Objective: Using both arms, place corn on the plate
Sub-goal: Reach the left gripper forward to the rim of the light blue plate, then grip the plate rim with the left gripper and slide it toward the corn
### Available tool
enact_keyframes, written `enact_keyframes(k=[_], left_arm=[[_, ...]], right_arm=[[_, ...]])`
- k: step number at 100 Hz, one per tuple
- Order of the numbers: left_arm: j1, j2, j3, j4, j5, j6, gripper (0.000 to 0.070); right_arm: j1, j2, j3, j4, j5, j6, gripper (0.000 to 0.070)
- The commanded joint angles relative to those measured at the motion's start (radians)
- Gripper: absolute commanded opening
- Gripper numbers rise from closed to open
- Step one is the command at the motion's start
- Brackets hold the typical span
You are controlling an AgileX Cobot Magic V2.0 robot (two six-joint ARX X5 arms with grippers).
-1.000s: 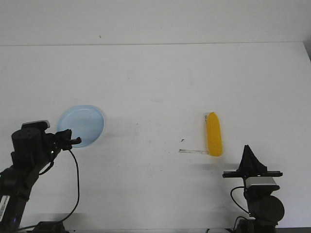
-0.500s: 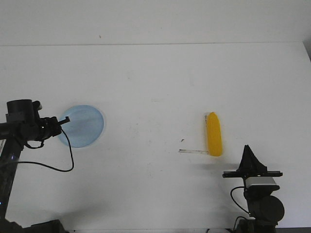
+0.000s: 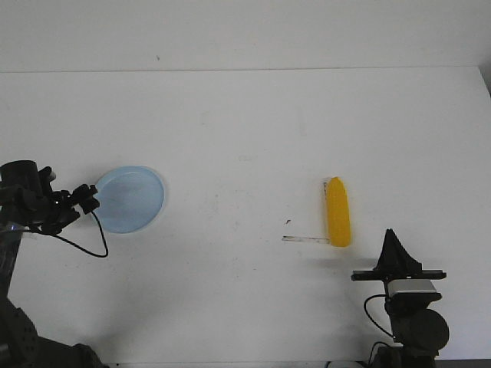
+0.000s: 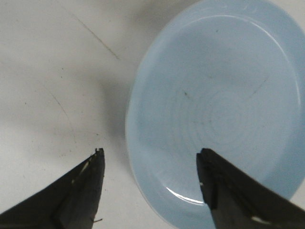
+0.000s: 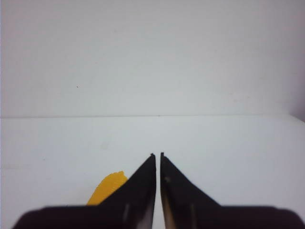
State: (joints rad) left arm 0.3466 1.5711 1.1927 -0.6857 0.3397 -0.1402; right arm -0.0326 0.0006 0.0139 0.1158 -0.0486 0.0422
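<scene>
- The left pincer point(image 4: 148, 157) stands wide open and holds nothing. In its wrist view the near rim of the round, shallow, pale light-blue plastic plate point(image 4: 214, 109) lies between the two fingers, one finger over bare bench and the other over the plate's inside.
- In the front view the left pincer point(image 3: 86, 199) sits at the plate point(image 3: 130, 198) edge, on the left of the white bench point(image 3: 245, 130).
- The smooth, bright yellow, tapered corn cob point(image 3: 338, 212) lies flat on the bench at the right, well apart from the plate, beside a thin strip of tape point(image 3: 304, 238).
- The right pincer point(image 5: 158, 157) is closed to a hairline gap, empty, raised above the bench, with only the cob's end point(image 5: 108, 187) in its wrist view.
- Risk: closing on the low rim may give a thin, slippery hold; the light plate could tilt, skid or flip.
- Risk: a finger pressing down on the rim's outer side could push the plate away rather than clamp it.
- Risk: the right pincer must open before descending; otherwise it would strike and roll the smooth cob.
- Risk: an off-centre hold on the tapered cob could let it swing or slip.
- Risk: both arms converging on the plate could collide.
</scene>
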Motion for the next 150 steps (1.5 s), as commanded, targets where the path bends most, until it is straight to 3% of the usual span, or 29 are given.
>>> enact_keyframes(k=[1,25,115,122,136,150], left_arm=[[0.011,0.035,0.018,0.005,0.002,0.016,0.0379],[0.015,0.111,0.018,0.022,0.005,0.020,0.0371],[-0.003,0.196,0.017,0.057,0.136,0.035,0.0358],[-0.007,0.202,0.017,0.057,0.137,0.035,0.0337],[-0.013,0.216,0.017,0.056,0.137,0.035,0.0199],[-0.013,0.222,0.017,0.056,0.137,0.034,0.0193]], right_arm=[[0.001,0.000,-0.001,0.010,0.003,0.010,0.0016],[0.001,0.001,-0.001,0.011,0.003,0.010,0.0016],[0.002,0.001,-0.001,0.011,0.003,0.010,0.0016],[0.001,0.001,-0.001,0.011,0.003,0.010,0.0016],[0.002,0.001,-0.001,0.011,0.003,0.010,0.0016],[0.001,0.001,-0.001,0.010,0.003,0.010,0.0016]])
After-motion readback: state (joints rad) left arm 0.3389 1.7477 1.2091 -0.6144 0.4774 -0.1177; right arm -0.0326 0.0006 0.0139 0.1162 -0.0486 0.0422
